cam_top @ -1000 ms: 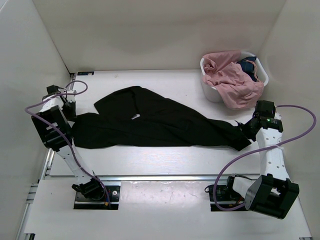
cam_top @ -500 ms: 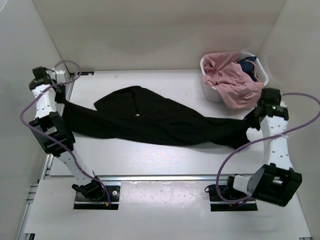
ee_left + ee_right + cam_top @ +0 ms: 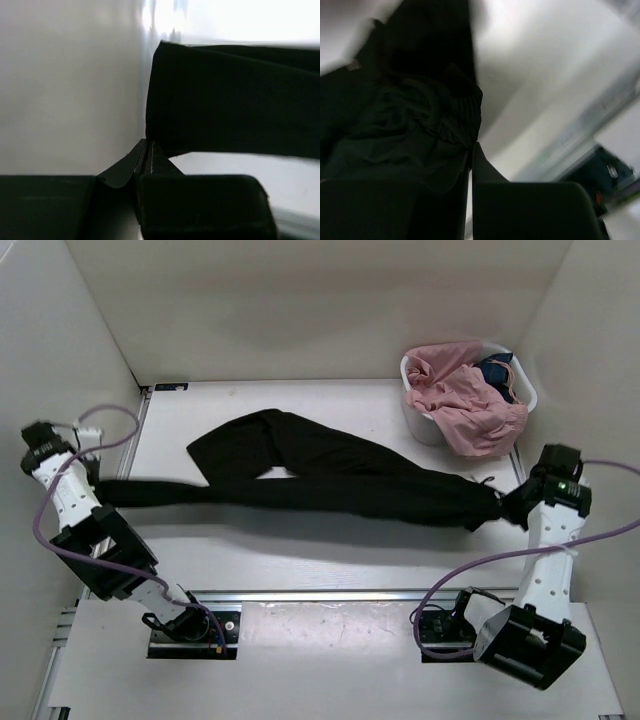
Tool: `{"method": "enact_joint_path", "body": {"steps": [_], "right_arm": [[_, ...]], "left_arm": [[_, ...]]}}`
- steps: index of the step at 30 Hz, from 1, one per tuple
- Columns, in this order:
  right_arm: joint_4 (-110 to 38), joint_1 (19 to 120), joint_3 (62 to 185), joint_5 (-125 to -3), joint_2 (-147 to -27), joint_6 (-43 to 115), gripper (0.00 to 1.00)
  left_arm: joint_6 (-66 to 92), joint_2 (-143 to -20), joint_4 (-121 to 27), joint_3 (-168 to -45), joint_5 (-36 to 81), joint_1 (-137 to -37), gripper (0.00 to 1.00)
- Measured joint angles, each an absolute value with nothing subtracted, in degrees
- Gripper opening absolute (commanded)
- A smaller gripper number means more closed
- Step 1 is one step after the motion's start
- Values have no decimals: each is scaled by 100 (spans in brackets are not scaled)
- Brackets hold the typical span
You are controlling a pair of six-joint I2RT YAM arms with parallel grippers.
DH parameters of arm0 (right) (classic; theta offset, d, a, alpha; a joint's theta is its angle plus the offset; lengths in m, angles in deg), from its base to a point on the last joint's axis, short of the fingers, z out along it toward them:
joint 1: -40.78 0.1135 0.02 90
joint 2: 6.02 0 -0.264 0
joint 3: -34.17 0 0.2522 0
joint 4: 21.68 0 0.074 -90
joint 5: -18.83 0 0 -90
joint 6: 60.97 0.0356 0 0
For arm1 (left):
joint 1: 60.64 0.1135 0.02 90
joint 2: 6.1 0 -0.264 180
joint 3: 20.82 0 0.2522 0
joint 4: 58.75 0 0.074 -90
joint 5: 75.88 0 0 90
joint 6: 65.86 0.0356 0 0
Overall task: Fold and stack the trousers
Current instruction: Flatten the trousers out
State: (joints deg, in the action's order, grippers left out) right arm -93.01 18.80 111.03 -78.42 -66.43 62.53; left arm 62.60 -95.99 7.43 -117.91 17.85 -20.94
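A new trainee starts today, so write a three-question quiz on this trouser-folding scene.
1. True or false: the pink garment spills over the white basket's rim.
2. Left gripper and right gripper: how many clamp the black trousers? A none, B one, C both.
3. What else lies in the basket?
Key: 1 true; 2 C; 3 a dark blue garment.
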Motion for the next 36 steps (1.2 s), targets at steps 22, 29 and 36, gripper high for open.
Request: {"method": "enact_joint_path", "body": {"steps": [22, 29, 36], "right_arm": [[-10035, 1716, 9166, -8334, -5655, 6447, 0], [-10074, 1716, 9166, -8458, -5589, 6469, 0], [-10157, 1716, 9387, -8537, -5830, 6467, 0]], "left_arm": [[7473, -9695, 571, -9148, 939, -975, 15], [7740, -9509, 437, -8530, 543, -896, 35], [8120, -9232, 1108, -8440, 648, -809, 58]]}}
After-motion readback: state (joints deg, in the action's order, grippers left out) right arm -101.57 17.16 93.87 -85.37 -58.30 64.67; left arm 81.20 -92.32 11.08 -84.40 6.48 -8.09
